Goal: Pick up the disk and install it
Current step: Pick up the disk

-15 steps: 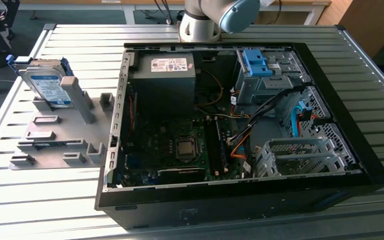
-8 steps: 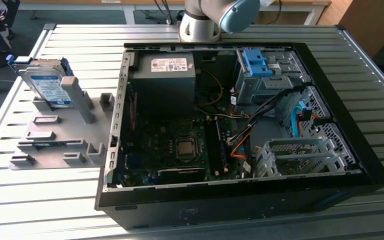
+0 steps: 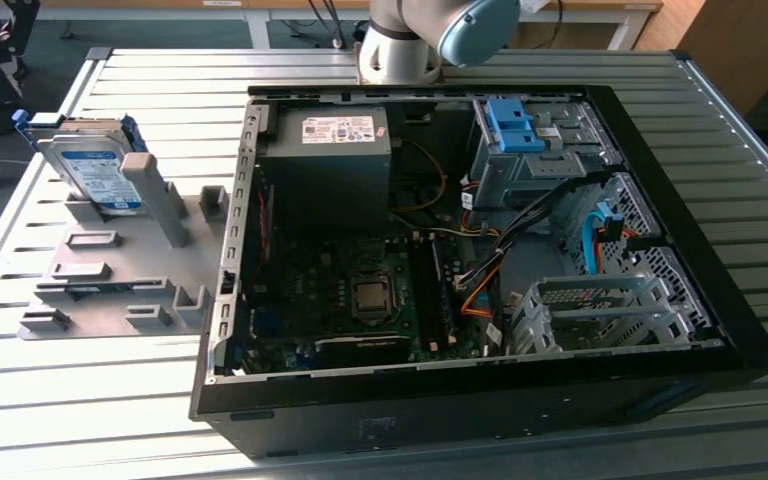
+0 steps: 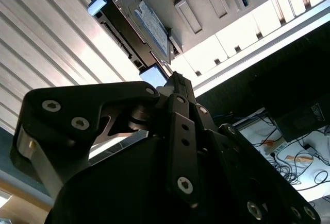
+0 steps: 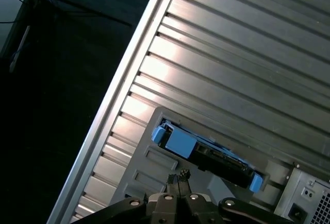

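The disk point(image 3: 97, 165) is a silver drive with a white-and-blue label in a blue carrier. It stands on edge in a slot of the grey fixture plate point(image 3: 104, 290), at the exterior view's left. Both wrist views look down on the disk point(image 4: 139, 26) point(image 5: 206, 154) from above, and it sits apart from the gripper. My gripper point(image 5: 178, 176) is shut, its fingertips point(image 4: 175, 78) pressed together with nothing between them. It hovers above the fixture, a little short of the disk. The arm's base point(image 3: 404, 45) rises at the far edge of the table.
An open black computer case point(image 3: 704, 300) lies beside the fixture, with a grey power-supply box point(image 3: 331, 150) and a blue bracket point(image 3: 511, 125) atop a grey drive bay inside. All stand on a slatted metal table point(image 3: 91, 400); its edge point(image 5: 116, 105) drops to dark floor.
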Controlling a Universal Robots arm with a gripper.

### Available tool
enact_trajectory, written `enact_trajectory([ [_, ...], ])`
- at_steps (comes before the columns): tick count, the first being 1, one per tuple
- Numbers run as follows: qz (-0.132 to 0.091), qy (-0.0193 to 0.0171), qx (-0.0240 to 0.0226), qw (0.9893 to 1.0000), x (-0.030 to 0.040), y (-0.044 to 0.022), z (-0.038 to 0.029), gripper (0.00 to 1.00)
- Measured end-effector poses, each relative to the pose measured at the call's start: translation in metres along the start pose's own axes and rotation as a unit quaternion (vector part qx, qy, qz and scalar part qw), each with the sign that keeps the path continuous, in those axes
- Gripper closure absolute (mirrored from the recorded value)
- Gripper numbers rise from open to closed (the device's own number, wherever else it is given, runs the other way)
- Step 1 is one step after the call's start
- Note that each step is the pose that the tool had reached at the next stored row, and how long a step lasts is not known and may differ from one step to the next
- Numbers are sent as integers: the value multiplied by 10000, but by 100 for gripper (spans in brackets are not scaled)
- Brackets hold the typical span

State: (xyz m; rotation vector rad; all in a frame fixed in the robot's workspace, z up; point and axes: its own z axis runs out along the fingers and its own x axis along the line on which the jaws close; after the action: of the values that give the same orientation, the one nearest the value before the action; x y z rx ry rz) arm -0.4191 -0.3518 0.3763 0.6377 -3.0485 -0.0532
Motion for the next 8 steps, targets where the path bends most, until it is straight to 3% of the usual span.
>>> enact_trajectory([
  [8, -114, 4, 2, 9999, 0, 0, 1, 89],
])
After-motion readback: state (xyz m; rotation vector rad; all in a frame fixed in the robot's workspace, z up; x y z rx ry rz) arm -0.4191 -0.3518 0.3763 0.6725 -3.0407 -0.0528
